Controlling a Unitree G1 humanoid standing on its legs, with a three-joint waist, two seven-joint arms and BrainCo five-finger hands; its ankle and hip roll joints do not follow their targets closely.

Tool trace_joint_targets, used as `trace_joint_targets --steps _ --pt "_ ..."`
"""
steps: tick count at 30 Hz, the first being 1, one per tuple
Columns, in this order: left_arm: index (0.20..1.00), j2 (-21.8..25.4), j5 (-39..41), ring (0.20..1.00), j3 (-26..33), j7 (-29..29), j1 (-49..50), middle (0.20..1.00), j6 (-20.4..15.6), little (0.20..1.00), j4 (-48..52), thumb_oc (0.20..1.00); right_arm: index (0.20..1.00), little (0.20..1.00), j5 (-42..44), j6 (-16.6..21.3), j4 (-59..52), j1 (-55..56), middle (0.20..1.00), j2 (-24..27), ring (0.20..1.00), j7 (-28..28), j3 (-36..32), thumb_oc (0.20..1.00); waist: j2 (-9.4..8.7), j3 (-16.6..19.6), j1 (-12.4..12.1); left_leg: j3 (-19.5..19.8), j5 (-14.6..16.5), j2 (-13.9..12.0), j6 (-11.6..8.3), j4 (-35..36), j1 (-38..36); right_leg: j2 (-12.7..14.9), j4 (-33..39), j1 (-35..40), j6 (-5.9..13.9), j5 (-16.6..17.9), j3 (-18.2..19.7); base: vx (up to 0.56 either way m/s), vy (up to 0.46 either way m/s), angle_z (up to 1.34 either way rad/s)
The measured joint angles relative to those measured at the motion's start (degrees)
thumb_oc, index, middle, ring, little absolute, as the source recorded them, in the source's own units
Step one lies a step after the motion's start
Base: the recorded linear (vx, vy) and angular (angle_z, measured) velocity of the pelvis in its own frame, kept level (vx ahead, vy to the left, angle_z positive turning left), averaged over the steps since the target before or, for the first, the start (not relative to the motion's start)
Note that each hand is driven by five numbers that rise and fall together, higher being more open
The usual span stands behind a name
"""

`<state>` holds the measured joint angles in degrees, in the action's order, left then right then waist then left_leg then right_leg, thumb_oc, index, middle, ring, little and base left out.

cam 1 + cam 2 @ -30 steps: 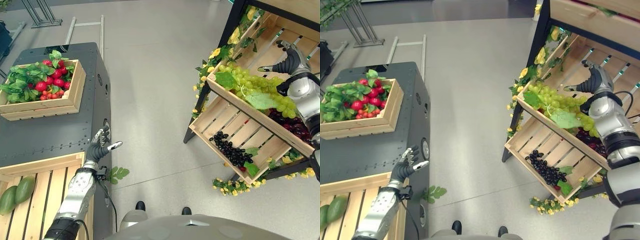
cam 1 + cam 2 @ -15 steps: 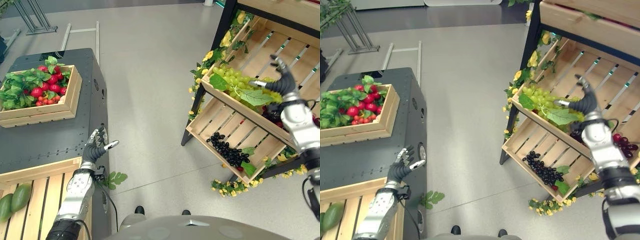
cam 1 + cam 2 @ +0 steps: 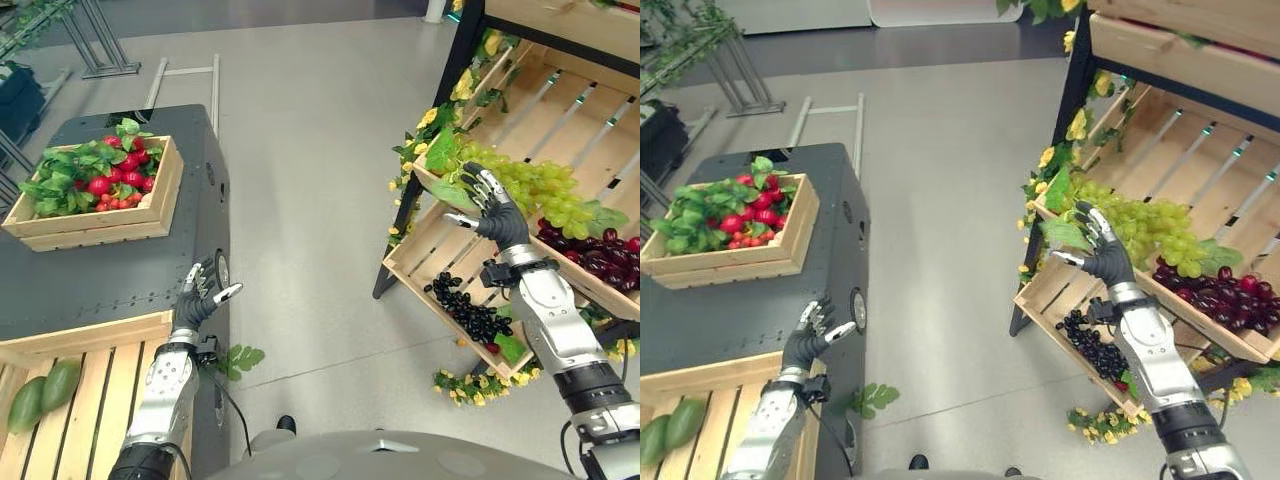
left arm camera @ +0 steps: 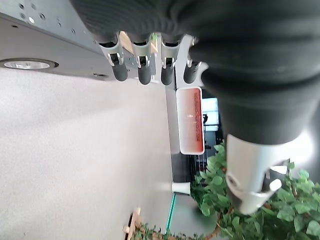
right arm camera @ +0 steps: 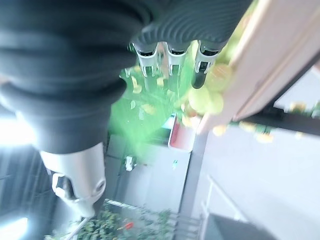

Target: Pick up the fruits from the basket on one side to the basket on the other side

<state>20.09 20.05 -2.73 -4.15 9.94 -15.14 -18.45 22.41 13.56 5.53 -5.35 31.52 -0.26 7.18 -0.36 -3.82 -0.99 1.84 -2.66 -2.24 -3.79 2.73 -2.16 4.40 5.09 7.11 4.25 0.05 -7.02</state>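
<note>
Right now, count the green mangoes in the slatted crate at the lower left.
2. The green mangoes lie side by side, touching, on the slats of the wooden crate at the lower left. The crate runs out of view, so more may be hidden.

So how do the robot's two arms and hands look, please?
Both arms are silver-grey metal segments with darker joints. The left hand and the right hand have silver fingers with dark tips and a separate thumb. A dark ribbed cover wraps the back of each hand and the wrist.
</note>
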Motion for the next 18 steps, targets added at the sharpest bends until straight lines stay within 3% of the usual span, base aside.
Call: trace_joint_targets --steps 6,8,11,13,15,17,18 --pt "1.0 -1.3 -1.3 1.0 -0.8 -1.4 -1.2 1.0 -2.1 1.0 -10.4 1.0 1.0 1.0 -2.8 1.2 2.4 3.3 1.0 -1.9 1.0 0.7 6.4 1.0 -0.03 0.4 -0.6 2.0 -0.1 0.7 0.1 -0.6 0.9 0.5 -1.2 -0.1 0.16 -0.8 -2.4 -0.02 0.071 0.2" --pt "1.0 -1.4 -1.3 1.0 -0.9 -2.0 -1.5 1.0 -2.1 1.0 -12.8 1.0 1.0 1.0 -3.9 1.4 3.2 4.2 1.0 -2.2 1.0 1.3 8.0 1.0 -0.26 0.4 -1.4 2.2 -0.1 1.0 0.24 -0.7 0.9 1.1 -4.0 -1.6 0.26 -2.2 -2.4 -0.04 0.124 0.05" --pt "1.0 -1.1 -2.0 1.0 -1.4 -2.8 -1.9 1.0 -2.3 1.0 -15.6 1.0 1.0 1.0 -5.6 1.6 6.3 4.2 1.0 -3.0 1.0 1.4 9.7 1.0 -1.12 0.2 -1.8 2.2 0.0 2.2 1.18 -1.0 1.1 3.0 -14.2 -5.8 1.01 -7.3 -1.9 0.03 0.029 0.12" --pt "1.0 -0.1 -4.6 1.0 -3.5 -3.5 -4.4 1.0 -2.8 1.0 -21.4 1.0 1.0 1.0 -7.6 1.7 10.7 4.9 1.0 -4.4 1.0 1.1 9.8 1.0 -2.09 0.2 -1.4 5.2 0.0 3.5 1.55 -2.0 2.0 3.7 -18.3 -6.5 1.61 -10.2 1.9 0.03 -0.066 0.55" --pt "1.0 0.6 -5.8 1.0 -5.6 -4.2 -7.1 1.0 -3.0 1.0 -24.4 1.0 1.0 1.0 -8.3 1.9 12.5 5.7 1.0 -4.3 1.0 0.9 10.0 1.0 -2.37 -0.2 0.3 8.9 -0.4 3.7 1.68 -2.6 3.6 0.3 -17.0 -6.9 0.83 -11.7 10.1 0.05 -0.086 0.94" --pt "1.0 0.9 -8.2 1.0 -8.5 -4.3 -11.4 1.0 -3.0 1.0 -29.6 1.0 1.0 1.0 -9.2 1.8 16.4 6.9 1.0 -4.0 1.0 0.3 10.2 1.0 -1.59 -0.9 1.7 15.0 -1.6 2.7 0.24 -2.9 6.0 -6.9 -15.8 -6.6 -1.85 -11.0 20.3 0.01 -0.125 1.09" --pt "1.0 0.6 -8.7 1.0 -8.6 -4.3 -10.7 1.0 -3.4 1.0 -30.3 1.0 1.0 1.0 -9.4 1.9 17.2 7.3 1.0 -3.9 1.0 0.2 10.3 1.0 -1.33 -1.1 1.4 15.3 -2.0 2.2 -0.35 -2.4 5.9 -7.3 -15.9 -6.3 -3.58 -10.5 18.0 0.0 -0.282 0.67"
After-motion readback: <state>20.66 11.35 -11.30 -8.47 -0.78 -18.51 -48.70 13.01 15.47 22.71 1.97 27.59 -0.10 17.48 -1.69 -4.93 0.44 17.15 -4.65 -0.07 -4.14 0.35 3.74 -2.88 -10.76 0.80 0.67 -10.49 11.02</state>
